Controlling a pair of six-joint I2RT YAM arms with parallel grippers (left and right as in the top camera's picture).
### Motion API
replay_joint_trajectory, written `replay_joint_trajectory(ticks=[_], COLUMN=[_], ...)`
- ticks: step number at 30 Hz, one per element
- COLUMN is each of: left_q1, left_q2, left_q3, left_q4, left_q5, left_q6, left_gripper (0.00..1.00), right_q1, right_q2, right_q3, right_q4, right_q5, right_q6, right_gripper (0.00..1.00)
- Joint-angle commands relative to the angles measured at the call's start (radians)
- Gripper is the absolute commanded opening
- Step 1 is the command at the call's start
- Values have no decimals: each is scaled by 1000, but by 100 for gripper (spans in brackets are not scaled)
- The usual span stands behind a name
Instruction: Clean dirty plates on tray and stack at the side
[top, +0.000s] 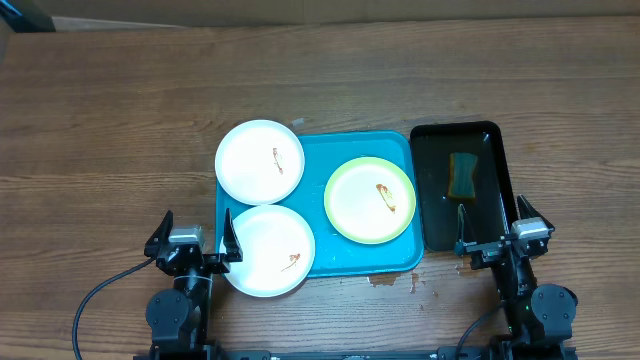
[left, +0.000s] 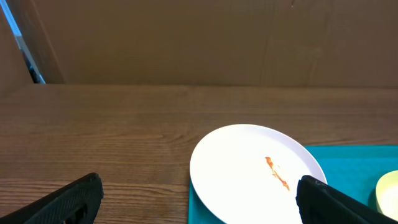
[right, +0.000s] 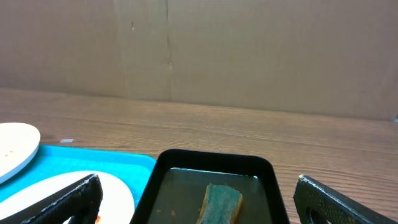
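Three plates lie on the turquoise tray (top: 315, 195). A white plate (top: 260, 160) with a small brown smear overhangs its far left corner. A second smeared white plate (top: 268, 250) overhangs the near left corner. The plate with the yellow-green rim (top: 370, 198) sits on the tray's right half, also smeared. My left gripper (top: 196, 240) stands open at the near edge, its right finger beside the near white plate. In the left wrist view the far white plate (left: 249, 174) lies ahead between the open fingers. My right gripper (top: 495, 235) is open at the near end of the black tray.
A glossy black tray (top: 495, 145) holding liquid and a green-yellow sponge (top: 463, 175) stands right of the turquoise tray; the sponge (right: 221, 202) lies ahead of my right gripper. Brown spots (top: 395, 282) mark the wood by the turquoise tray's near right corner. A cardboard wall backs the table.
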Motion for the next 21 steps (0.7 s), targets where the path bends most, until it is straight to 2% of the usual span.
replay_joint_trajectory(ticks=[1,16,18,21], left_q1=[-6,-6,-6,-6], left_q2=[-10,-10,-10,-10], left_q3=[-4,-4,-4,-4], left_q4=[1,1,41,83], left_q5=[8,8,13,100], left_q6=[19,19,18,-37], left_gripper=[100,100,100,100], right_q1=[3,3,3,3], right_q2=[-12,-12,-12,-12], right_q3=[-11,-11,-11,-11], right_q4=[4,4,4,4], right_q5=[4,4,4,4], right_q6=[-1,-1,-1,-1], right_gripper=[100,100,100,100])
